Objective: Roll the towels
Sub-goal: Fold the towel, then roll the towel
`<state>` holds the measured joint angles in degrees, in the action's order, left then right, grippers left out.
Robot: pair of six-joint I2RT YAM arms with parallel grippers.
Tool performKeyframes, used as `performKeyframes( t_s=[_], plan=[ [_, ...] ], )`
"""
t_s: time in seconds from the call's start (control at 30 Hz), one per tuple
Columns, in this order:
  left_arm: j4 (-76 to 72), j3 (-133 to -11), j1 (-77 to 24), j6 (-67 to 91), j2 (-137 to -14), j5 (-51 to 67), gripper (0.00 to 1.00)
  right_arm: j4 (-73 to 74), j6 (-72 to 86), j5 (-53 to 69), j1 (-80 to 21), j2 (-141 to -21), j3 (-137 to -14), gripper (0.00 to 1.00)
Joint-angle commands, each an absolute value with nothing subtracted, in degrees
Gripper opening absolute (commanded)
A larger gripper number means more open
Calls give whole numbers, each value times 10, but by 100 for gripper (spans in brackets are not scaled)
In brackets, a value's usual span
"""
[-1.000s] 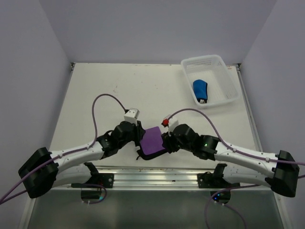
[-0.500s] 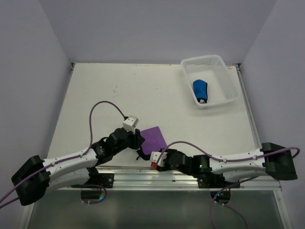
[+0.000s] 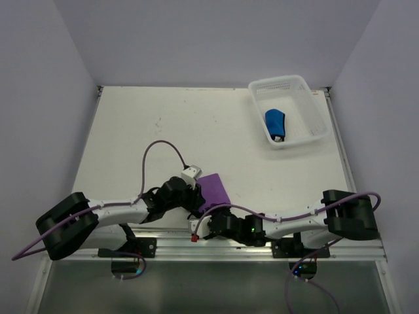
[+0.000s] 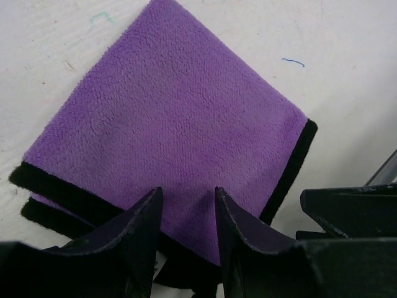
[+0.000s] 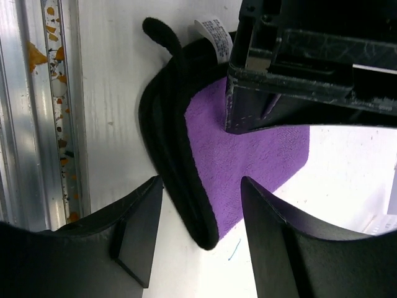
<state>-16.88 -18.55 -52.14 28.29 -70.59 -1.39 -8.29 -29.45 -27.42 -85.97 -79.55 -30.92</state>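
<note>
The purple towel (image 3: 213, 191) lies flat and folded at the 6 o'clock edge of the table (image 3: 163, 124), not yet rolled. Its dark stitched hem (image 5: 162, 146) is stacked in layers on the near side, with a white care tag (image 5: 214, 28) poking out.

The left gripper (image 4: 187, 198) sits at the towel's 8 o'clock. Its jaws are partly apart, with the tips over the hemmed edge and purple pile showing between them. It does not look like a pinch.

The right gripper (image 5: 201, 186) comes in low from the towel's 6 o'clock. Its jaws are wide and straddle the thick folded hem without closing on it, just beside the aluminium rail (image 5: 56, 124).

The step in hand looks like starting the roll from this near edge. To do it well:
- Both sets of fingers should catch all the stacked layers at once (a missed bottom layer would leave a loose tail).
- The two arms are crowded, the left wrist body filling the right camera's 1 o'clock, so they should take opposite ends of the hem and not the same spot.
- They should turn the edge over tightly towards 12 o'clock, keeping it square.

The blue towel (image 3: 275, 123) is already a roll inside the white basket (image 3: 288, 84), well apart at the table's 1 o'clock.
</note>
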Motion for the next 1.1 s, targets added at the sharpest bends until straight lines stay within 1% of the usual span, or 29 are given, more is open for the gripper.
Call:
performKeyframes(
  t_s=[0.0,0.17,0.27,0.53,0.73,0.83,0.87,0.93,0.97,1.0,1.07],
  plan=[
    [-206,-207,-524,282,-736,-4,44,-89,-323,-278,-862,-817,-333,57],
    [-199,-219,-525,286,-772,-4,44,-81,-316,-260,-863,-832,-333,58],
    [-198,-221,-524,286,-773,11,44,-83,-316,-265,-863,-845,-330,58],
    [-184,-218,-530,288,-763,3,44,-129,-323,-279,-860,-885,-322,57],
    [-176,-216,-533,289,-751,3,44,-159,-297,-238,-832,-881,-311,52],
    [-171,-218,-533,288,-749,4,44,-145,-295,-219,-815,-881,-316,45],
    [-171,-219,-533,287,-748,4,44,-142,-294,-215,-811,-880,-318,38],
    [-166,-220,-534,288,-744,3,44,-129,-291,-202,-801,-880,-321,31],
    [-162,-219,-534,288,-740,2,44,-126,-283,-199,-797,-880,-323,26],
    [-160,-220,-535,288,-737,-17,44,-124,-278,-196,-792,-880,-324,24],
    [-158,-217,-535,288,-726,-19,44,-119,-265,-185,-787,-877,-324,19]
  ],
)
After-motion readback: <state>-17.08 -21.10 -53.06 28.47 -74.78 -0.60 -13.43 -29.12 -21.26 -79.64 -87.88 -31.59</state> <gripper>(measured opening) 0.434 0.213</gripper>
